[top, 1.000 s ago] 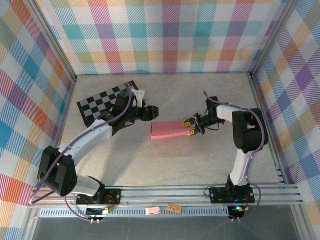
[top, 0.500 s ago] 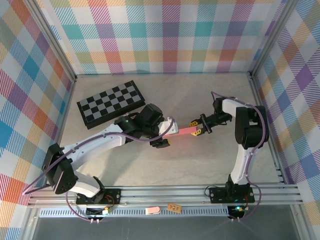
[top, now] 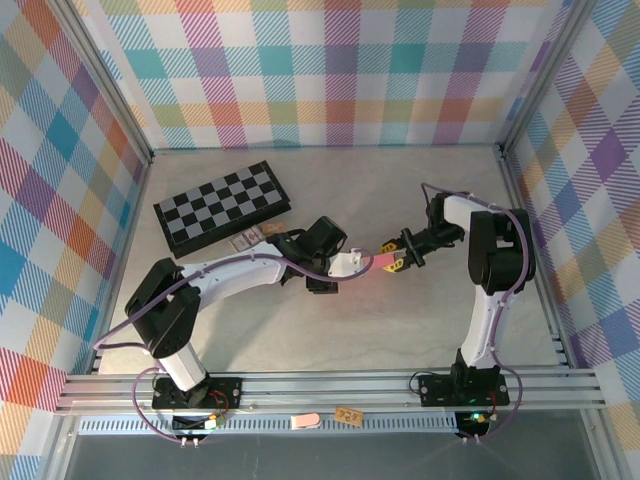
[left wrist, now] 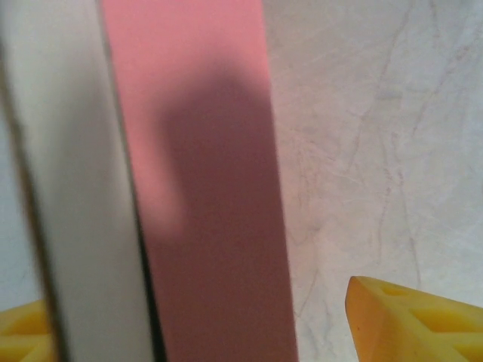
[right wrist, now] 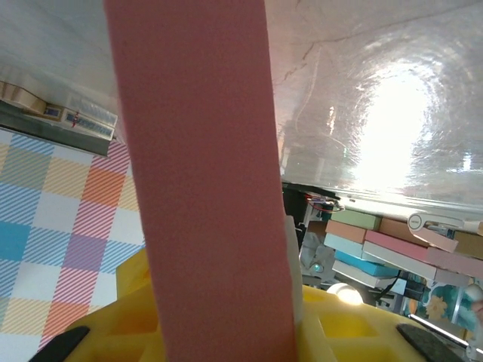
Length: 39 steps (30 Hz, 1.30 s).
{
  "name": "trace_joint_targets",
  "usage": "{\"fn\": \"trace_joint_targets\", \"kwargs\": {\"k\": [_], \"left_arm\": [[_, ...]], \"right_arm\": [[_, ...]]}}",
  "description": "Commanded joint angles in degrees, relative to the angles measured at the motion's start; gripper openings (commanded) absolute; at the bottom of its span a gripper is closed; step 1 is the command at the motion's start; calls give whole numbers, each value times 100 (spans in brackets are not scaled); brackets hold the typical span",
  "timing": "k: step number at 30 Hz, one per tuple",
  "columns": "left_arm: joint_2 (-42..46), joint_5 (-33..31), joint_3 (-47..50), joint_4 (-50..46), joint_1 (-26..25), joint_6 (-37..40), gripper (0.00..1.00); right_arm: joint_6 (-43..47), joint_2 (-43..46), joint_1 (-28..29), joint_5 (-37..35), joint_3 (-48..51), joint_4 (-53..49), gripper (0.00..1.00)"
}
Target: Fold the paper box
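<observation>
Left gripper (left wrist: 215, 328) spread wide; right gripper (top: 392, 262) clamped tight.

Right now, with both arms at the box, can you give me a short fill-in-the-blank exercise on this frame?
1. The right gripper holds the paper box, whose outer face is ____.
2. The left gripper stands ____, one finger on each side of the box.
3. The checkered board lies on the ____ half of the table.
Missing words: pink; open; left.
</observation>
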<state>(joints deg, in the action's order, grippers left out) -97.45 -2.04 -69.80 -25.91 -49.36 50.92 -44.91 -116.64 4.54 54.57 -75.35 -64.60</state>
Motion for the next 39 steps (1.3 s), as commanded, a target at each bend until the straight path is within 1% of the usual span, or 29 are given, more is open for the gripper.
{"fn": "trace_joint_targets", "kwargs": {"k": [1,4,6,7,8,10,12,17,21,24,28,34,37,38,39], "left_arm": [[-307,21,-490,131,-21,-96,66],[-414,152,-638,-53,-27,-216,57],[-447,223,-702,-169,-14,-264,48],[-483,274,-768,-298,-16,-271,42],[-526,294,-841,-414,-19,-294,39],[-614,385,-1012,-680,5,-383,36],[-635,471,-1080,-782,40,-448,35],[-667,697,-1303,-1105,102,-577,34],[-712,911,-1561,-1523,190,-717,31],[-723,1068,-1634,-1773,266,-818,31],[-698,1179,-1626,-1964,349,-1004,31],[-813,1309,-1798,-2442,421,-1237,31],[-849,1261,-1780,-2560,450,-1268,29],[-818,1263,-1724,-2553,478,-1268,29],[-777,1259,-1676,-2554,501,-1267,29]], "right_arm": [[43,-104,58,-43,-85,-302,25],[49,-104,46,-38,-102,-297,32],[53,-104,46,-31,-112,-274,36],[54,-105,39,-26,-120,-280,38],[59,-105,38,-25,-123,-268,40],[61,-101,11,-33,-129,-264,43],[54,-91,-10,-27,-155,-241,46],[71,10,-61,-102,-341,-320,57],[150,223,-75,-418,-662,-568,65],[199,422,-92,-689,-823,-713,68],[116,788,-122,-982,-845,-723,69],[-27,1538,-232,-1744,-865,-699,71],[20,1980,-243,-2308,-915,-576,71],[116,2153,-246,-2513,-945,-469,70],[306,2309,-226,-2717,-988,-324,63]]}}
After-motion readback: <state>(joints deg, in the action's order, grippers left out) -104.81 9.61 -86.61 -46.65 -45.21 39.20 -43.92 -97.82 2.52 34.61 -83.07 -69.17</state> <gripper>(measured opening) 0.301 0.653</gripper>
